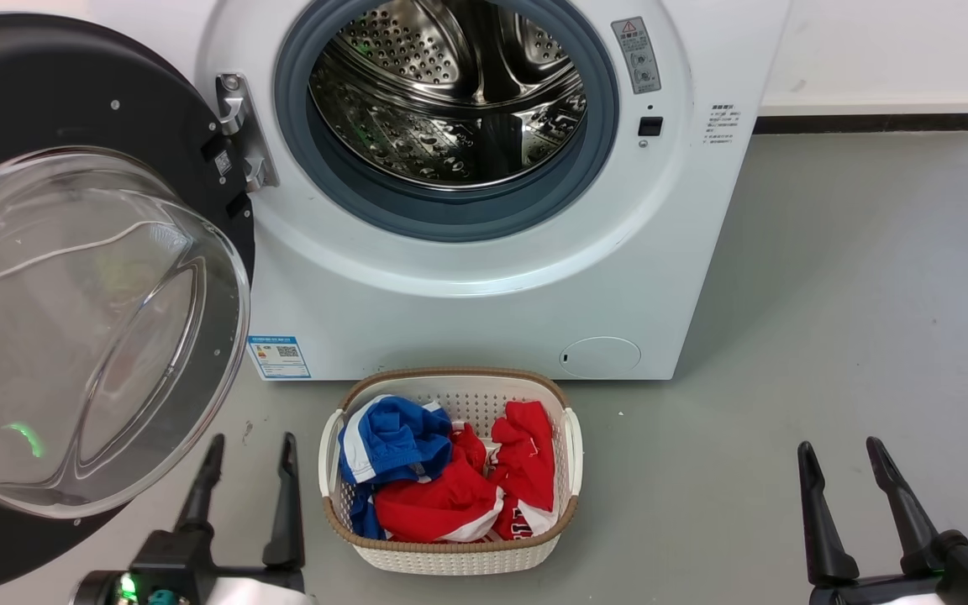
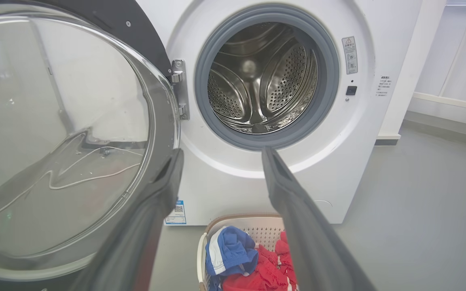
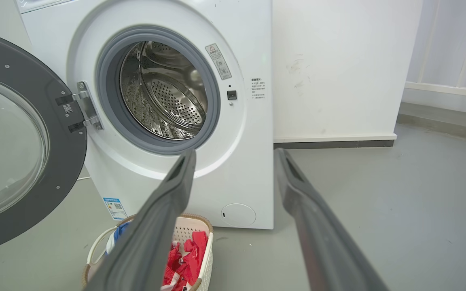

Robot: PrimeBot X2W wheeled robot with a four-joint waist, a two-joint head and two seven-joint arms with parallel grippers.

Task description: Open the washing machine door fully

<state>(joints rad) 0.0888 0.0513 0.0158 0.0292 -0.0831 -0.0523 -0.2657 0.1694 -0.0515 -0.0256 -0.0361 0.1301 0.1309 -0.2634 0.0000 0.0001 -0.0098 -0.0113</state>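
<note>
The washing machine door [image 1: 72, 319] is hanging swung wide at 9 o'clock of the washing machine [image 1: 467, 286]. The left gripper [image 1: 253, 437] and right gripper [image 1: 839, 443] are hovering spread, gripping nothing.

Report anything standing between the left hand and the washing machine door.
Nothing visible does. The left hand, open, sits just right of the washing machine door, near its lower edge. The laundry basket lies on the hand's other side.
</note>
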